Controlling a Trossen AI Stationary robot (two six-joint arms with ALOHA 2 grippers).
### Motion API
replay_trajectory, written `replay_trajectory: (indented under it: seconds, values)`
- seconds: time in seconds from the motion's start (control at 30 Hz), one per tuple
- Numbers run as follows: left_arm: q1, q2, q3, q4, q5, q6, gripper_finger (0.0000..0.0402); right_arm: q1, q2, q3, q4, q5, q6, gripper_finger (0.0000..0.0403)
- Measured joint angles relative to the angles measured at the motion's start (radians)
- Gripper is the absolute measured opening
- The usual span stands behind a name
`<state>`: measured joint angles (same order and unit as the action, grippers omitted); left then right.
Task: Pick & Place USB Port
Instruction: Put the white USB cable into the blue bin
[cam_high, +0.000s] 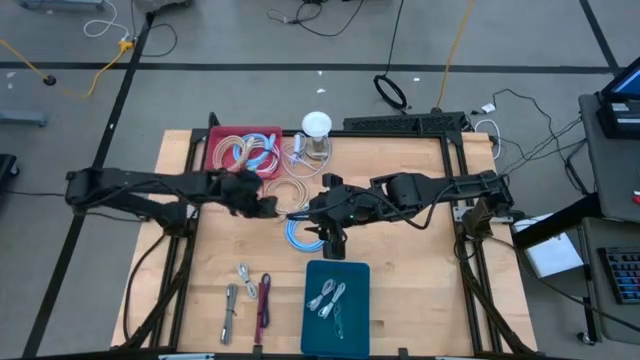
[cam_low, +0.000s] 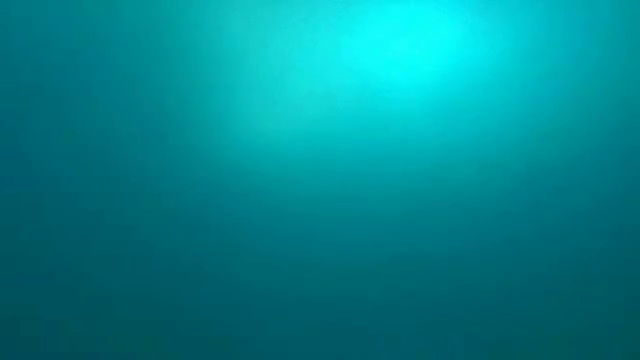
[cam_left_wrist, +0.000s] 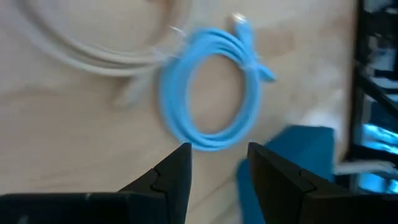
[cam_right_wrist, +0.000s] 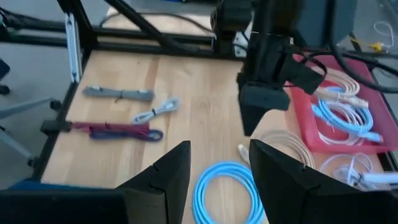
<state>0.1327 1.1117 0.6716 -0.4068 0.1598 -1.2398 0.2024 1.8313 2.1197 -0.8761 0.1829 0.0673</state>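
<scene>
A light-blue coiled USB cable (cam_high: 299, 234) lies flat on the wooden table, at its middle. My left gripper (cam_high: 268, 208) hovers just to the left of it, open. In the left wrist view the coil (cam_left_wrist: 211, 93) lies ahead of the open fingers (cam_left_wrist: 217, 165). My right gripper (cam_high: 303, 215) reaches in from the right, also open. In the right wrist view the coil (cam_right_wrist: 224, 186) shows between and below its fingers (cam_right_wrist: 219, 177), and the left gripper (cam_right_wrist: 262, 102) stands just beyond. The low view shows only a flat teal field.
A red tray (cam_high: 243, 150) at the far left holds coiled cables. A beige coil (cam_high: 288, 190) lies beside it, and a white cup-like object (cam_high: 317, 126) stands farther back. A blue tray (cam_high: 335, 310) with a white cable sits near. Grey (cam_high: 230, 312), red (cam_high: 264, 302) and white (cam_high: 244, 272) cables lie near-left.
</scene>
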Motion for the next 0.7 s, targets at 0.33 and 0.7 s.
replay_trajectory:
  seconds: [0.33, 0.7]
  values:
    - [-0.249, 0.12, 0.016, 0.438, -0.03, -0.155, 0.0159, -0.011, -0.024, -0.129, -0.21, 0.027, -0.005, 0.0155]
    - [-0.589, 0.132, 0.183, 0.083, -0.214, -0.466, 0.0159, -0.009, -0.298, -0.745, 0.189, -0.105, 0.158, 0.0155]
